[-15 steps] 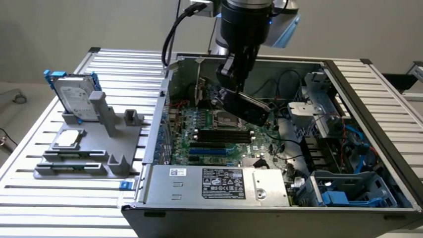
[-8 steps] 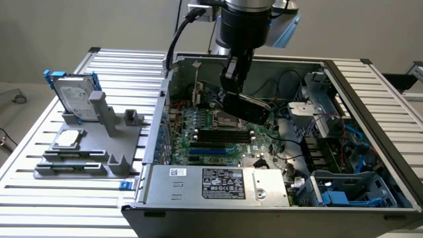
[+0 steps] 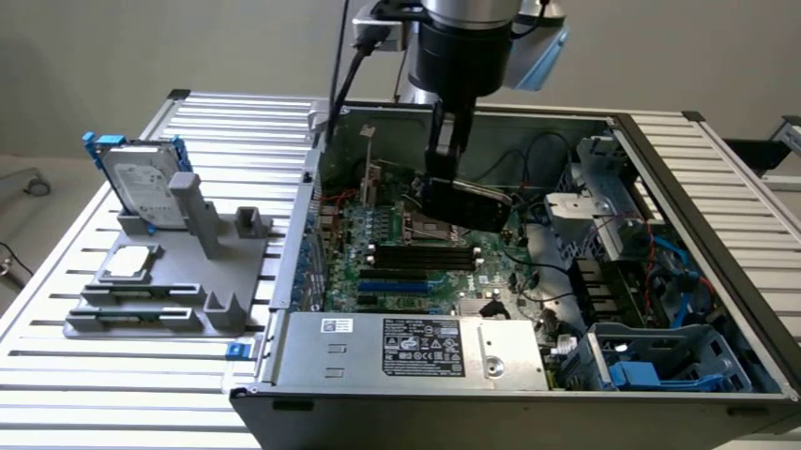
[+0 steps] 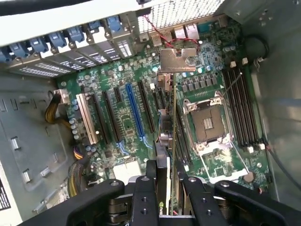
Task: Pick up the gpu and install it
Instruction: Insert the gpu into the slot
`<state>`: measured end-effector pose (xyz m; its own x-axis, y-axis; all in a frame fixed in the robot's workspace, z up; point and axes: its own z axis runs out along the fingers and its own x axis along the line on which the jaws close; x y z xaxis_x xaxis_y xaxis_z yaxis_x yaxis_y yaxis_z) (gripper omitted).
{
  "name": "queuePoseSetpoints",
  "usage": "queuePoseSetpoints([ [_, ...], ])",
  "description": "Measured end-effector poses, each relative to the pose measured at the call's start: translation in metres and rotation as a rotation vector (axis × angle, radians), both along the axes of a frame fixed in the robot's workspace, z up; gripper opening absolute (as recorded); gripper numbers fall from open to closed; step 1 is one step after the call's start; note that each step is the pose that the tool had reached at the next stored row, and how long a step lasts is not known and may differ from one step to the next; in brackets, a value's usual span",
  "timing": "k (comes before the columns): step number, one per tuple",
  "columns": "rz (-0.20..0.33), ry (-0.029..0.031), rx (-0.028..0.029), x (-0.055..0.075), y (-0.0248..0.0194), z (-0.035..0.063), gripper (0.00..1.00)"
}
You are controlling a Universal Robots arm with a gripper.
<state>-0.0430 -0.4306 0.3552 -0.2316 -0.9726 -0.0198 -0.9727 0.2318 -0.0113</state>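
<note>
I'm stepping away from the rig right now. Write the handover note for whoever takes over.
Gripper: shut on the gpu, with the card held edge-on between the fingers.
Gpu: in the air inside the open case, above the motherboard, beside the CPU socket.
Done: the gpu is picked up and is over the board.
Left: it sits in no slot yet, so the install is not done.

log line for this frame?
phase: install | gripper: shut on gpu | gpu: held edge-on over motherboard, inside open case | seated: no
</note>
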Motion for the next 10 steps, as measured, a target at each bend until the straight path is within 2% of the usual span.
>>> queuePoseSetpoints([
  [10, 0.182, 0.0000, -0.0001, 0.0000, 0.0000, -0.0058, 0.27],
])
